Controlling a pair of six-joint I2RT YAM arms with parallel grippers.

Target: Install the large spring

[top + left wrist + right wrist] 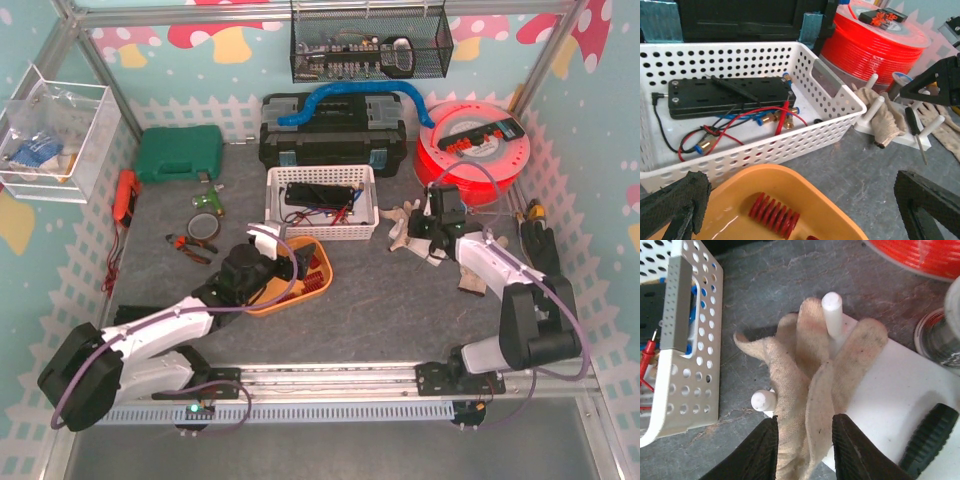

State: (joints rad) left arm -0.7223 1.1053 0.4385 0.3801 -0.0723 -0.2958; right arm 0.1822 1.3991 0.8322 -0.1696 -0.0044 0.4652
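**Right gripper closes above the glove, left gripper hangs wide over the spring**

Top view: your left gripper [283, 265] sits over the orange tray [290, 300], with the white basket [322, 232] just ahead of it. Your right gripper [418, 235] is well apart to its right, above the pale glove [405, 215]. The red spool [470, 150] stands beyond it. From up here you cannot tell how either pair of jaws stands.

Left wrist view: your left gripper [800, 190] is released, its black fingers [675, 205] spread to both lower corners. The large spring [774, 216] lies red and on its side in the tray, directly below the gap between them and touched by neither. The basket wall rises just ahead.

Right wrist view: your right gripper [805, 447] is part open over the glove [810, 370]. The fabric lies below the gap between the fingers [757, 450] and neither presses on it. Straight ahead a white peg [832, 307] pokes up through the glove. The white peg board [890, 390] lies to the right under it.
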